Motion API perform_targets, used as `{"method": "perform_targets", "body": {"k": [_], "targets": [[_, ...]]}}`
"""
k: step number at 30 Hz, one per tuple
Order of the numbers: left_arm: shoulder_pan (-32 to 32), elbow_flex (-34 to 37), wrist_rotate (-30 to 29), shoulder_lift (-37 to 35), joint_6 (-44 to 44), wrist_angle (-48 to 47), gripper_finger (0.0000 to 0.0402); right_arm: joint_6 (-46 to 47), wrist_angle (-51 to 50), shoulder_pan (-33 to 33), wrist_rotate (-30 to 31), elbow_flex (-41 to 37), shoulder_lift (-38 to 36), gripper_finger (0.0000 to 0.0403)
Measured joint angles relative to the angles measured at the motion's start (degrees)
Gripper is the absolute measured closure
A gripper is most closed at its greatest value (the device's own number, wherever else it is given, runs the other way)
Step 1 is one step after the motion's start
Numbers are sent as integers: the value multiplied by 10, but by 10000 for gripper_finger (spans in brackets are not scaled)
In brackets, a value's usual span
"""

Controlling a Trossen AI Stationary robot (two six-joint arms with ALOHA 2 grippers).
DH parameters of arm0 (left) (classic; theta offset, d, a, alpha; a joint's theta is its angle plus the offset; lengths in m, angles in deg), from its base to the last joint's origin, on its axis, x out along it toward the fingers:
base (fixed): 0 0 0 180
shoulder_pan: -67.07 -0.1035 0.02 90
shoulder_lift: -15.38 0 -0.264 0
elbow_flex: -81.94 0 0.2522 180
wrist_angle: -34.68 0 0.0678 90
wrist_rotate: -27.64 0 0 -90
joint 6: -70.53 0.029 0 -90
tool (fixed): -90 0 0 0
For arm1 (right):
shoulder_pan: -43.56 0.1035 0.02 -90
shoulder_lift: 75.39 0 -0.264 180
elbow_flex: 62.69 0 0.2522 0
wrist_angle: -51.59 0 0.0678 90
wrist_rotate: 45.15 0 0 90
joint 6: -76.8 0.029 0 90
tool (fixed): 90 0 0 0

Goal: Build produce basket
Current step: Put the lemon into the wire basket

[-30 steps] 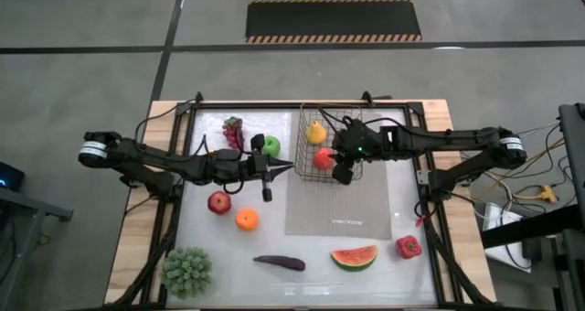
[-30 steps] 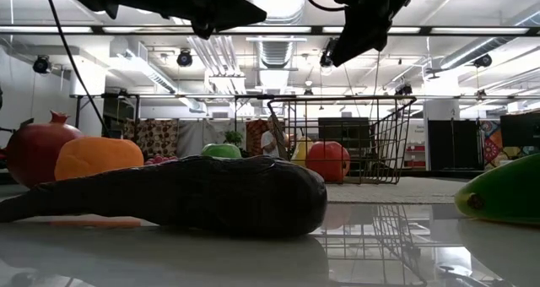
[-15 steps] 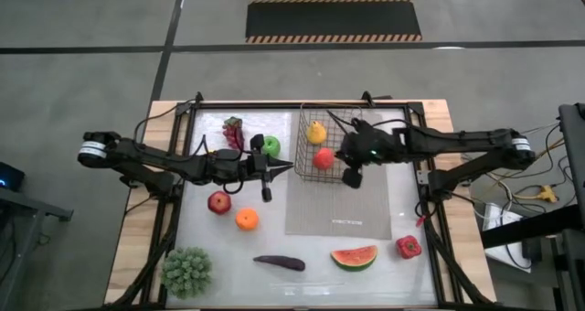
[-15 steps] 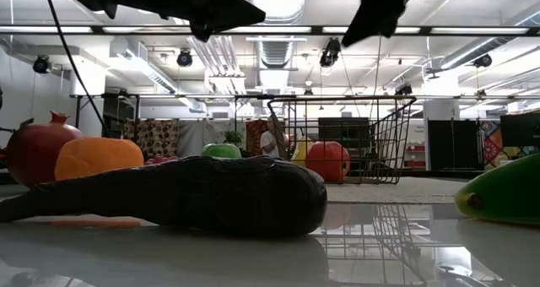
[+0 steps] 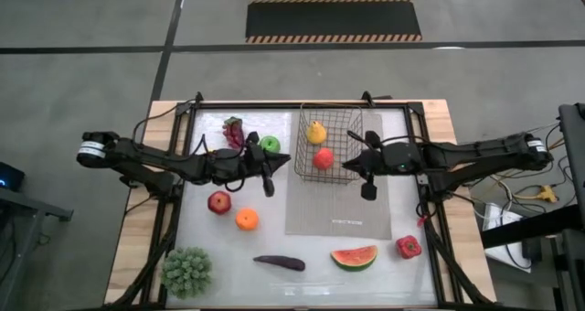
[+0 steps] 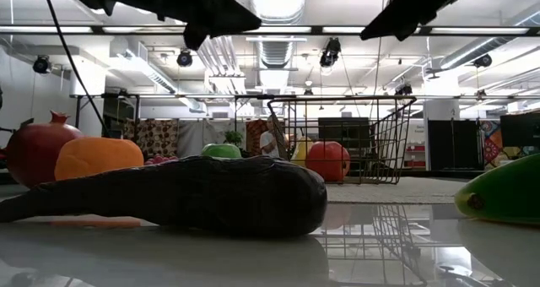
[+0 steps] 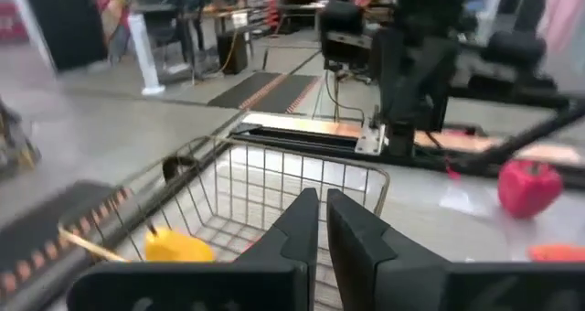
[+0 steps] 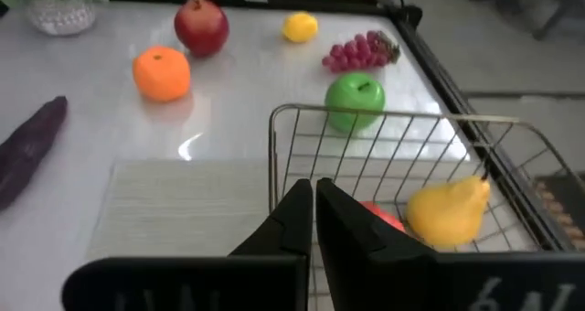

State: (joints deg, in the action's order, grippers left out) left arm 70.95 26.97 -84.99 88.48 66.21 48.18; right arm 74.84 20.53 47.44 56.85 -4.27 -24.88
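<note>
Reaching in from the table's left side, the left arm lies stretched almost flat, its left gripper (image 5: pixel 281 158) pointing at the basket (image 5: pixel 352 119) and ending just short of the near wall, close beside the green apple (image 5: pixel 271 144). Its fingers (image 7: pixel 302 221) lie pressed together with nothing between them. The right arm extends from the opposite side in a long, low line, and the right gripper (image 5: pixel 348 165) hangs by the basket's front right corner above the grey mat (image 5: pixel 338 206); its fingers (image 8: pixel 300 212) are likewise closed on nothing.

The black wire basket stands at the far edge of the mat, holding a yellow pear (image 5: pixel 316 132) and a red apple (image 5: pixel 323 158). Outside it, the purple grapes (image 5: pixel 234 128) lie beside the green apple behind the left arm. A second red fruit (image 5: pixel 218 202) and an orange (image 5: pixel 246 219) sit in front of that arm. The dark eggplant (image 5: pixel 279 262), the watermelon slice (image 5: pixel 354 256) and the red pepper (image 5: pixel 408 247) lie along the near side of the table, with a small green plant (image 5: pixel 187 272) at the near left corner.
</note>
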Motion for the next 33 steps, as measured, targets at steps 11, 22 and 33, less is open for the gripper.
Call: {"method": "perform_targets", "body": {"k": [11,22,33], "targets": [[-21,-69,-82,-39,-514,-611,393,-86,98,0,-6,-47,-22,394],[-72,-59,-74,-37,-763,-928,401,-108,94,0,-35,-48,-12,394],[-116,-33,-67,-8,-761,-903,372,-116,95,0,-35,-83,-13,394]]}}
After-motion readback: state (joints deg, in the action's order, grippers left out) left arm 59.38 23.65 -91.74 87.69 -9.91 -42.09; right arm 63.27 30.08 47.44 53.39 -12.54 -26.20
